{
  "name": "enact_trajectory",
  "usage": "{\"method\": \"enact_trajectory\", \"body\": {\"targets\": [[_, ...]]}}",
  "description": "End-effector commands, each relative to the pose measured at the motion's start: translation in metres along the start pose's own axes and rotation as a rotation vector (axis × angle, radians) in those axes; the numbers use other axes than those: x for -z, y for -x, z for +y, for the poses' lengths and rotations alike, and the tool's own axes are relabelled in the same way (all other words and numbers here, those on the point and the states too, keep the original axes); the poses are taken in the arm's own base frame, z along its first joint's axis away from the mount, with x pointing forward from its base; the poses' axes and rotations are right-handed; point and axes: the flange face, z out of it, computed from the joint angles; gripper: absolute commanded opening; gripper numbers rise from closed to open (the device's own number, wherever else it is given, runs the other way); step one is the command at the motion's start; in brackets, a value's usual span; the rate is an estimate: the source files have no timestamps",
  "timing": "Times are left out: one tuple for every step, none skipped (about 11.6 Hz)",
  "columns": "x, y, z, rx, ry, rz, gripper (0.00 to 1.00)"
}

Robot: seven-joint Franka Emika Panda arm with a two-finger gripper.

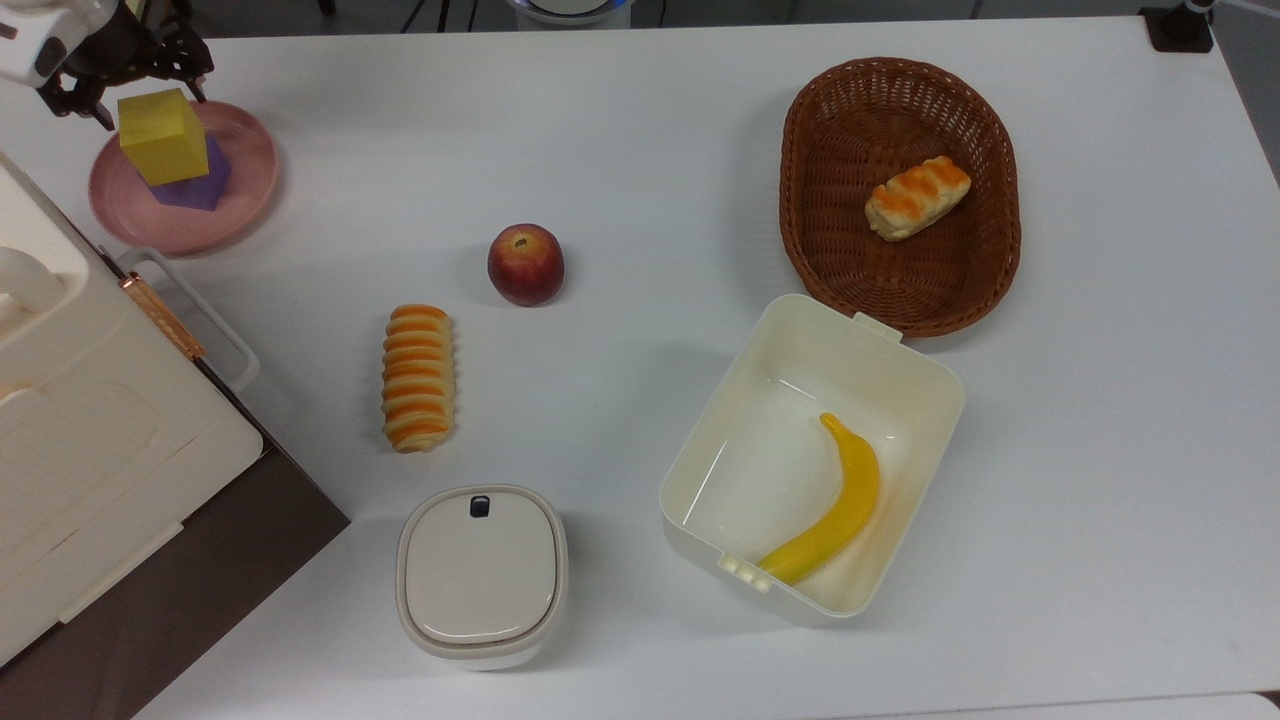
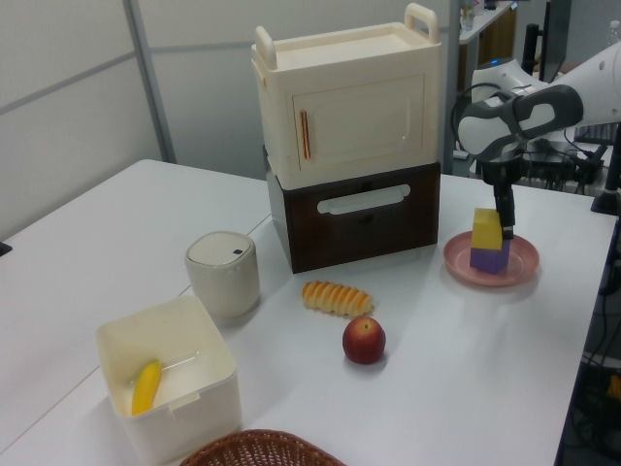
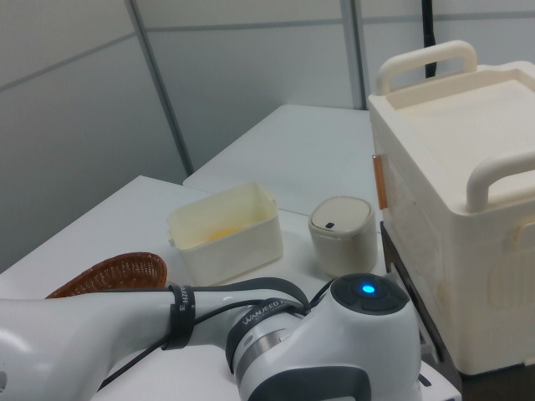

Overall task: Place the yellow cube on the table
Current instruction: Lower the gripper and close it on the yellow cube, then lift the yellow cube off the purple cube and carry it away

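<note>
The yellow cube [image 1: 163, 136] [image 2: 486, 227] stands on top of a purple cube [image 1: 198, 186] [image 2: 489, 257] on the round pink plate [image 1: 250, 190] [image 2: 525, 266], at the top view's far left of the white table [image 1: 640, 130]. My gripper [image 1: 150, 106] [image 2: 500, 216] is open and low over the stack, its dark fingers [image 1: 192, 84] spread to either side of the yellow cube's top. In the left view one finger [image 2: 506, 219] hangs down along the cube's right side. The jaws hold nothing.
A cream cabinet on a brown base [image 1: 90, 430] [image 2: 349, 146] stands close to the plate. An apple [image 1: 525, 264], a bread roll [image 1: 418, 377], a lidded pot [image 1: 481, 575], a white box [image 1: 905, 345] with a banana [image 1: 835, 505] and a basket [image 1: 800, 150] with bread lie farther off.
</note>
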Motion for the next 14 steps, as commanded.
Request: {"method": "enact_trajectory", "body": {"targets": [[0.007,-0.002,-0.003,-0.033,0.025,0.021,0.87],[0.008,-0.002,-0.002,-0.033,0.027,0.022,0.68],[0.015,-0.003,-0.001,-0.033,0.037,0.028,0.56],[0.020,-0.006,-0.004,-0.029,0.040,0.029,0.54],[0.034,-0.008,-0.007,-0.029,0.051,0.035,0.54],[0.055,-0.011,-0.016,-0.041,0.050,0.029,0.54],[0.072,-0.029,-0.032,-0.028,0.051,0.028,0.55],[0.082,-0.056,-0.053,-0.039,0.059,0.037,0.57],[0.090,-0.082,-0.075,-0.066,0.064,0.049,0.58],[0.097,-0.110,-0.101,-0.069,0.069,0.063,0.58],[0.101,-0.137,-0.128,-0.072,0.069,0.075,0.59],[0.107,-0.164,-0.160,-0.073,0.069,0.089,0.63],[0.118,-0.193,-0.198,-0.069,0.072,0.110,0.64],[0.126,-0.219,-0.242,-0.062,0.067,0.117,0.64]]}}
